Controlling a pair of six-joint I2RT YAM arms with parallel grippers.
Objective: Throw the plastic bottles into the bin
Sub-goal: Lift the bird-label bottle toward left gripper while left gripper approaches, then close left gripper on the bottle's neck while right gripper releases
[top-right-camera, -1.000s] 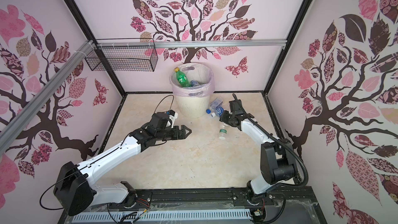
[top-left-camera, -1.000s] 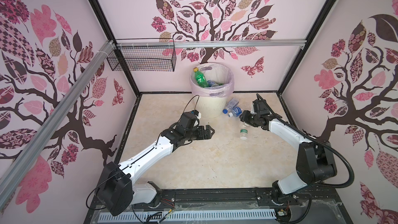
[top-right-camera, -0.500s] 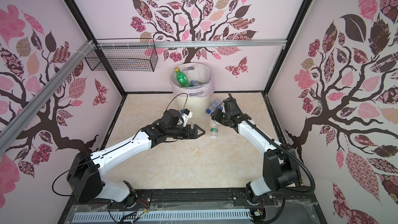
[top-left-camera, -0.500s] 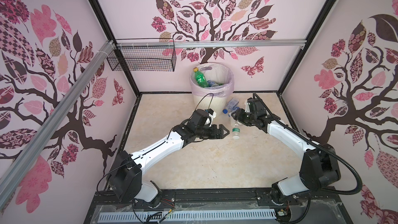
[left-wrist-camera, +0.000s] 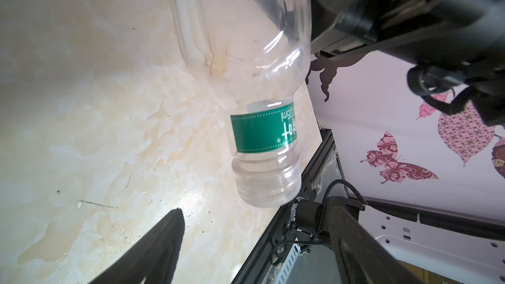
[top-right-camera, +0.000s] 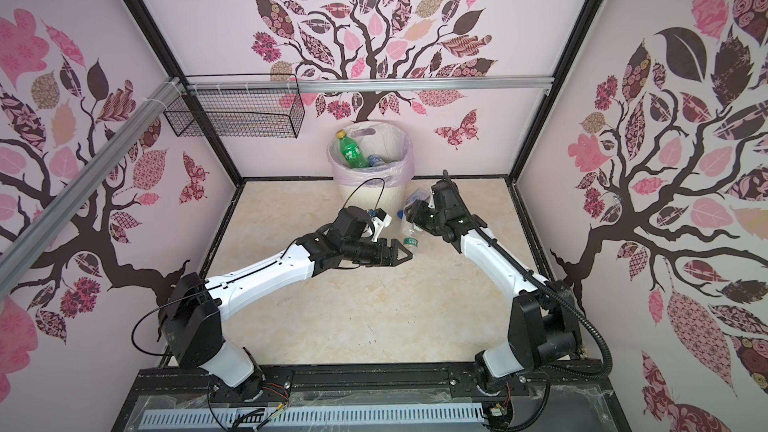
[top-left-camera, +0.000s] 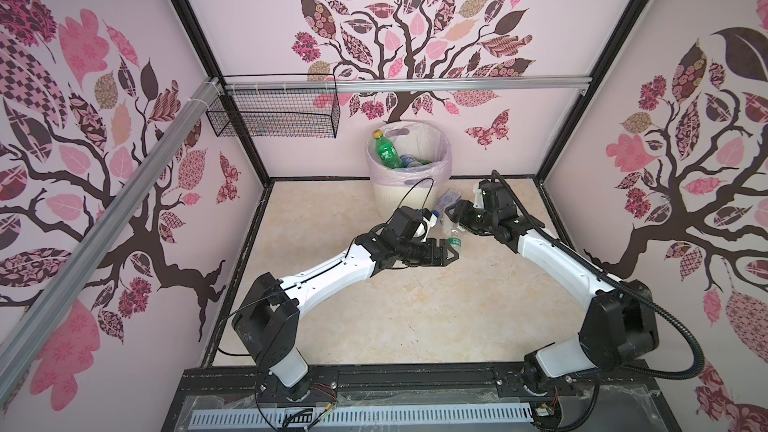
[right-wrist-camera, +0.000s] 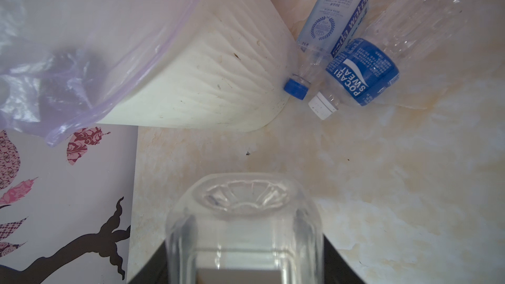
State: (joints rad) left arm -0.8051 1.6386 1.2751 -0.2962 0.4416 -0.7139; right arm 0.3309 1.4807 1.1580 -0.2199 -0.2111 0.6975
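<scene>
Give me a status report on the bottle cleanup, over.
Right gripper shut on clear green-label bottle. Left gripper open, at its cap end. Pocari Sweat bottle and soda water bottle lie beside bin. Nothing blocks bin mouth.

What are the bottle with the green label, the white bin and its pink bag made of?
The bottle looks like thin clear plastic: shiny, and the floor shows through it. The bin seems stiff matte cream plastic, with moulded ribs. The bag is probably thin plastic film: wrinkled, glossy, half see-through.
</scene>
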